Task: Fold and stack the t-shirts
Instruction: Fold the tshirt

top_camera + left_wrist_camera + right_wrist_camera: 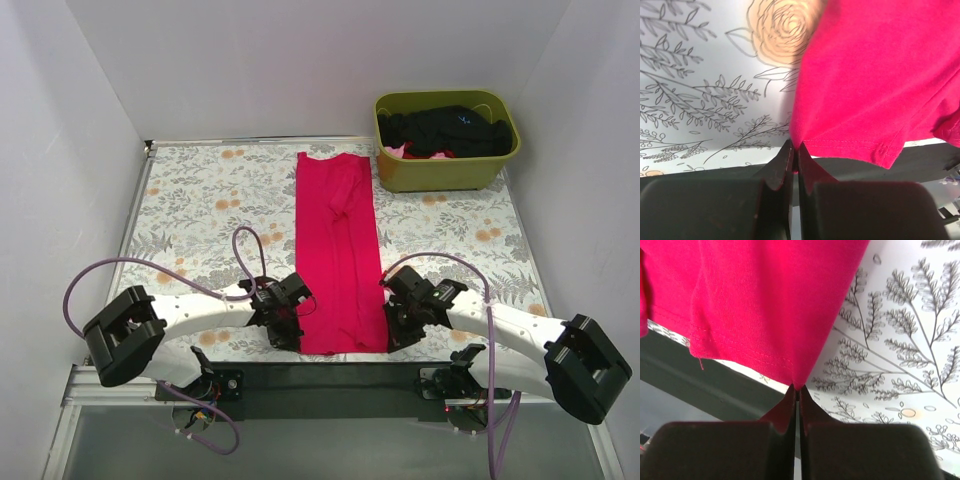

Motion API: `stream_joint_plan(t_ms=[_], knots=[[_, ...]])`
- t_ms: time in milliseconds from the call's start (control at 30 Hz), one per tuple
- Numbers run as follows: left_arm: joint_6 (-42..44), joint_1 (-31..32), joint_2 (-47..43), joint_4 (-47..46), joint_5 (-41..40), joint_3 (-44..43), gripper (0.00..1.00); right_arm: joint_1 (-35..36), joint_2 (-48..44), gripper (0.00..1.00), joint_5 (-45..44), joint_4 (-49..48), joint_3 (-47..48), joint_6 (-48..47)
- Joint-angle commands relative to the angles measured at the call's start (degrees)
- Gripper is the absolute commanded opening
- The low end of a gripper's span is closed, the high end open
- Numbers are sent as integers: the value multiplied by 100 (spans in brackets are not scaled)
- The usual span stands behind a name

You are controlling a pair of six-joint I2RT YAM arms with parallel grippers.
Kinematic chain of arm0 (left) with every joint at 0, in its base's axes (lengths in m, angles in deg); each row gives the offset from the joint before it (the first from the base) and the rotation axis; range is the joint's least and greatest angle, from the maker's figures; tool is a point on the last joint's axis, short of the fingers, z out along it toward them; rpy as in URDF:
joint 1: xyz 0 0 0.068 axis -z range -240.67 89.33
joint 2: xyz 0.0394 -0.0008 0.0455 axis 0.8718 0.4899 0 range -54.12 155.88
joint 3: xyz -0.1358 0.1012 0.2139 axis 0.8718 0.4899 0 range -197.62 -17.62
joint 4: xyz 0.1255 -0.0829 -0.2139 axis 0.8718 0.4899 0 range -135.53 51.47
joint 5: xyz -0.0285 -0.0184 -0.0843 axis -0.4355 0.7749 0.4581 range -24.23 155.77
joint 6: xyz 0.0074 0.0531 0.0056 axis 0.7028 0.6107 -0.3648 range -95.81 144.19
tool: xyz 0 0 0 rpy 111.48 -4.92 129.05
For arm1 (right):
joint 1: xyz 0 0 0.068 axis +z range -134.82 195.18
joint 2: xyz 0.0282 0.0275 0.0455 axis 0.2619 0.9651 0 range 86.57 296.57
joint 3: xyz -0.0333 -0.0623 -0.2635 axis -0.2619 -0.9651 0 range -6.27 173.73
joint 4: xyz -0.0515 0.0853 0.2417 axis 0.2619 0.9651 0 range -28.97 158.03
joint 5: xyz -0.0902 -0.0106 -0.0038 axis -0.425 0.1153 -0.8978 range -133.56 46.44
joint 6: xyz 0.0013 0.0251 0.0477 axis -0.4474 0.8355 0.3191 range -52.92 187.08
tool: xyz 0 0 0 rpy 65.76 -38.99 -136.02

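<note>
Plainly, the red shirt lay as a long narrow strip down the middle of the table, hem at the near edge. The left gripper was clamped on its near left corner, and the right gripper on its near right corner. Black shirts filled the basket at far right.

A floral-printed surface — grey leaves, orange blooms — with an olive-green bin at its far right corner, white walls around.
</note>
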Motion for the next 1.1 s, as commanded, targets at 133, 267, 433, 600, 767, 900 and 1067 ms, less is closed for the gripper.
stream_joint_plan(t_ms=[133,267,433,600,767,900,1067], knots=[[-13,29,-453,232,234,281,0,-5,-244,1,386,522,-12,-162],[4,29,-682,241,365,449,0,-5,-306,1,527,662,-21,-285],[-13,152,-788,250,568,458,0,4,-516,1,721,751,-74,-242],[-101,161,-911,197,542,563,0,13,-578,1,703,760,-179,-224],[-84,152,-762,223,533,502,7,13,-534,9,633,768,-31,-285],[-128,161,-902,293,445,484,32,13,-499,22,616,821,172,-347],[-189,161,-1034,294,418,502,38,13,-359,23,580,812,216,-417]])
